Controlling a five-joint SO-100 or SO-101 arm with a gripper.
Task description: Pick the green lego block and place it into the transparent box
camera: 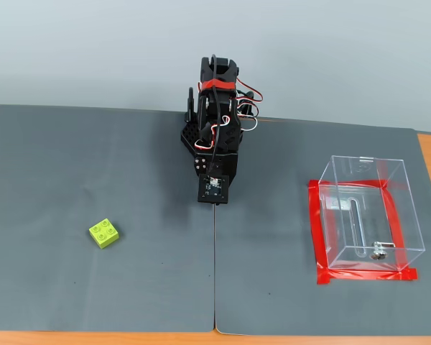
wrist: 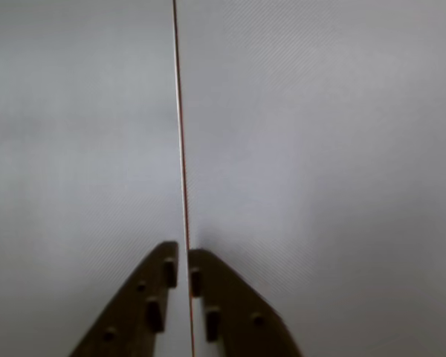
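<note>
Well, the arm (camera: 217, 136) sat folded up at the back of the table, black with a band of red tape near its top and a tangle of wires around its middle. In the fixed view its camera end pointed down toward the seam (camera: 215, 273) where two grey mats (camera: 93, 165) met. The gripper (wrist: 183, 253) showed at the bottom of the wrist view, its two dark fingers (wrist: 152, 297) drawn together with only a thin slit between the tips (nothing was caught in that slit, just the seam line running up between them). The gripper hung over bare grey mat.

The green lego block (camera: 104, 233) lay on the left mat in the fixed view, studs up and turned a little askew, well apart from the arm. The transparent box (camera: 366, 215) stood on the right mat, upright and open at the top, with red tape (camera: 317, 230) bordering its base and a small metal fitting (camera: 378, 251) low on its near wall. Block and box were on opposite sides of the seam, far from one another. A strip of orange tabletop (camera: 93, 338) showed along the near edge of the mats.
</note>
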